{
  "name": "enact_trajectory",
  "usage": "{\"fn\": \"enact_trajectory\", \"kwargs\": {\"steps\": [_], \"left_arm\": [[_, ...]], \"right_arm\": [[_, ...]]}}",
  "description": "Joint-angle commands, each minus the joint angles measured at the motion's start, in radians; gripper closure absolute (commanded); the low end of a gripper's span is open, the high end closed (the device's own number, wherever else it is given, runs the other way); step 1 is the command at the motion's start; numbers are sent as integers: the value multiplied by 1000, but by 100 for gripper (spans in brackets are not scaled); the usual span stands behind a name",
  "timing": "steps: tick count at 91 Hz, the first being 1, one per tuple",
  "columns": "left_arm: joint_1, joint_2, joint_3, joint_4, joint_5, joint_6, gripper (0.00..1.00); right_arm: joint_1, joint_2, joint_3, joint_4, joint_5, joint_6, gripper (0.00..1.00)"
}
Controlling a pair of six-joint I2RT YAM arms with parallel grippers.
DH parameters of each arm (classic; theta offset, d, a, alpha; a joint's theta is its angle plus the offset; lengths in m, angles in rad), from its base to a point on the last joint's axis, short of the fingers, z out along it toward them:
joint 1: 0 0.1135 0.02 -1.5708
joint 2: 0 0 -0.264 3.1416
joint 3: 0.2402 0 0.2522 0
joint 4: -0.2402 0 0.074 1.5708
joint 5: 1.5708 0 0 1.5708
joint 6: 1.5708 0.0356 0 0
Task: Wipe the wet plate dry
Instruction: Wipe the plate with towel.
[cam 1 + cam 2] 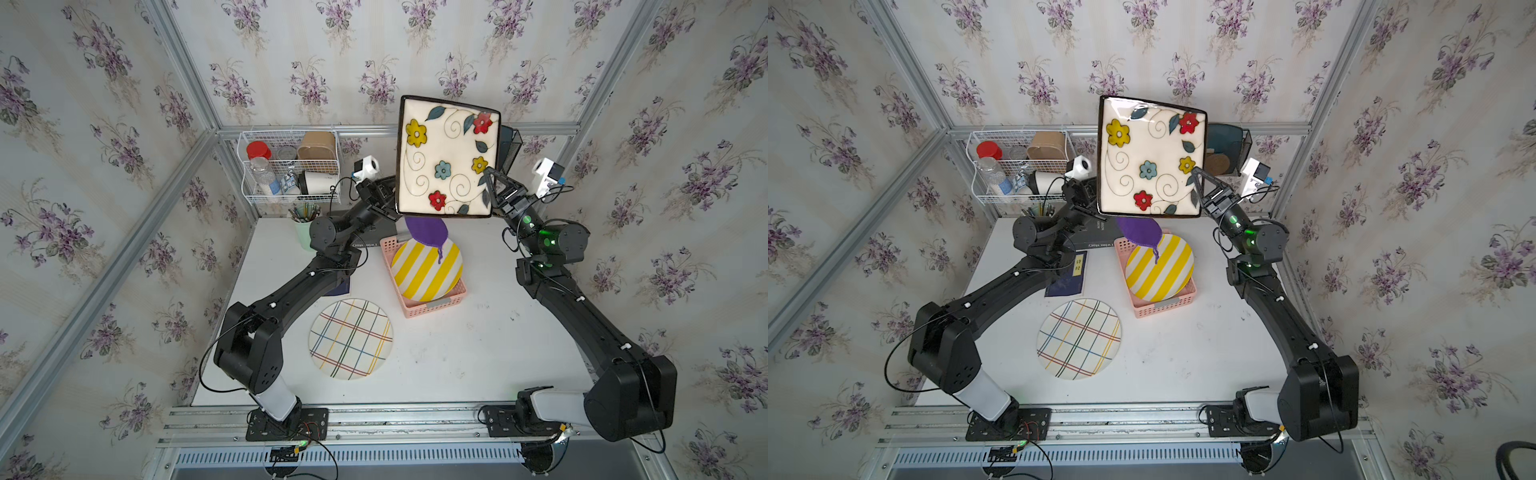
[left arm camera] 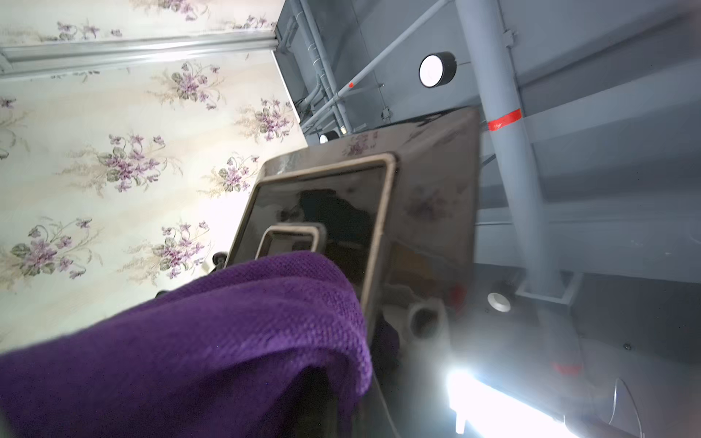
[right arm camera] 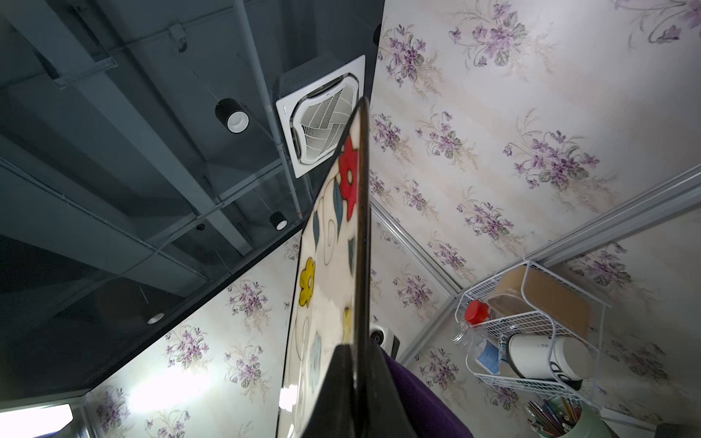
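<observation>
The square plate (image 1: 446, 158) with painted flowers is held up in the air, tilted with its face toward the camera in both top views (image 1: 1150, 158). My right gripper (image 1: 488, 178) is shut on its right edge; the right wrist view shows the fingers clamping the dark rim (image 3: 356, 352). My left gripper (image 1: 388, 208) sits behind the plate's lower left corner, its fingertips hidden. It is shut on a purple cloth (image 1: 426, 230), which hangs below the plate. In the left wrist view the cloth (image 2: 212, 333) lies against the plate's dark glossy underside (image 2: 428, 197).
A yellow-striped round plate (image 1: 426, 268) rests in a pink basket (image 1: 432, 305) under the held plate. A plaid round plate (image 1: 350, 338) lies on the white table in front. A wire rack (image 1: 291, 166) with jars, a pencil cup (image 1: 305, 224) and a dark box (image 1: 1096, 243) stand at the back.
</observation>
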Motion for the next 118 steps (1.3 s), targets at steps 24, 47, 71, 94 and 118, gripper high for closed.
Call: {"fn": "enact_trajectory", "kwargs": {"steps": [24,47,71,94,118], "left_arm": [[-104,60,62,110,9,-13,100],[-133,-50,-192,138,9,64,100],[-41,-364,-496,-238,71,410,100],[-56,-543,-102,-1367,-187,1277,100],[-58,-429,84,-1635,-440,1547,100]], "right_arm": [[174,66,-26,164,122,-46,100],[50,164,141,160,151,11,100],[-23,39,48,-58,143,-132,100],[28,-99,-72,-263,180,-335,100],[147,-161,-74,-356,197,-428,100]]}}
